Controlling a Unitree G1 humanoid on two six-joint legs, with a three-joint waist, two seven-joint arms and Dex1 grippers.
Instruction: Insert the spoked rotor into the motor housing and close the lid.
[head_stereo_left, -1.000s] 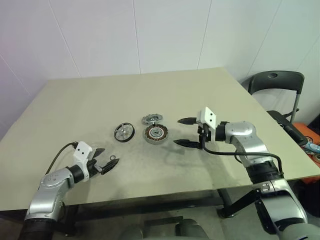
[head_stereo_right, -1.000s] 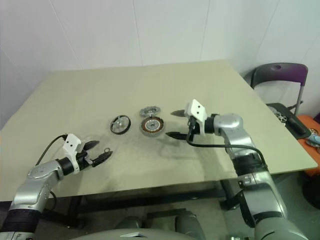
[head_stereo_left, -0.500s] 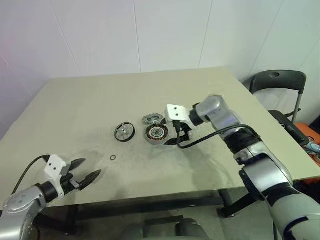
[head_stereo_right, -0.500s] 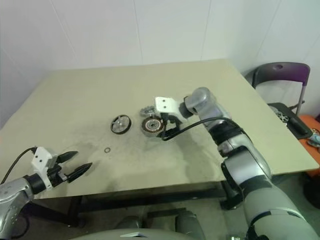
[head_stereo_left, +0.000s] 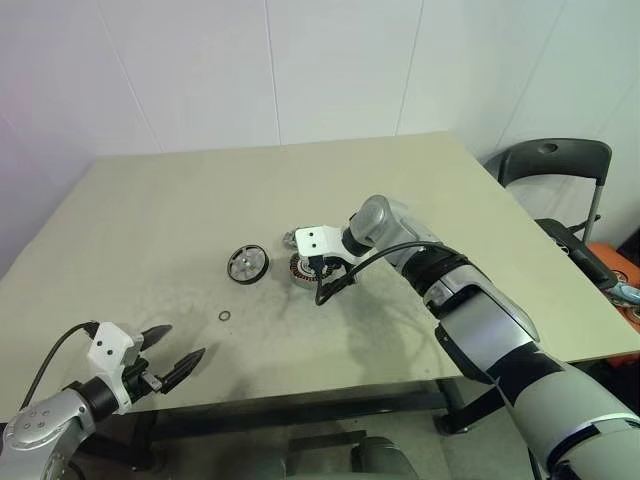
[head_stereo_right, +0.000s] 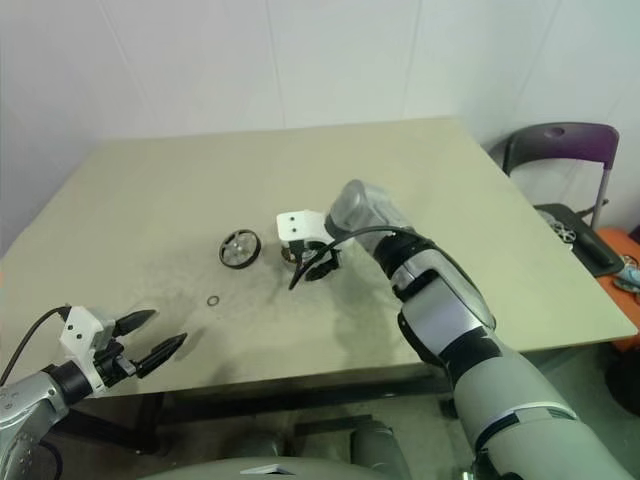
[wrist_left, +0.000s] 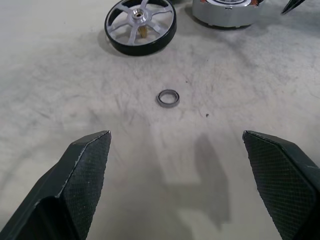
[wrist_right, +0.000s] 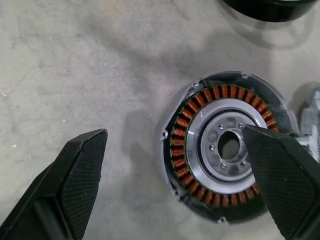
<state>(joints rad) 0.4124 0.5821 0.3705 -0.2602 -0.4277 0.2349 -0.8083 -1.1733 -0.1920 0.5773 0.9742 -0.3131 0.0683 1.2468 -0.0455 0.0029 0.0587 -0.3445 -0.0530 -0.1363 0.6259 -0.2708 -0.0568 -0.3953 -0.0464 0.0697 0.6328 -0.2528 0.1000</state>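
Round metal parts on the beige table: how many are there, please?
4. The black-rimmed spoked rotor lies to the robot's left; the copper-wound motor housing sits under the open right gripper; the grey notched lid lies just behind it; a tiny thin ring lies nearer the open left gripper.

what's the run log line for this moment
right gripper: open, above motor housing | left gripper: open, empty | spoked rotor: on table, not inserted | lid: behind housing
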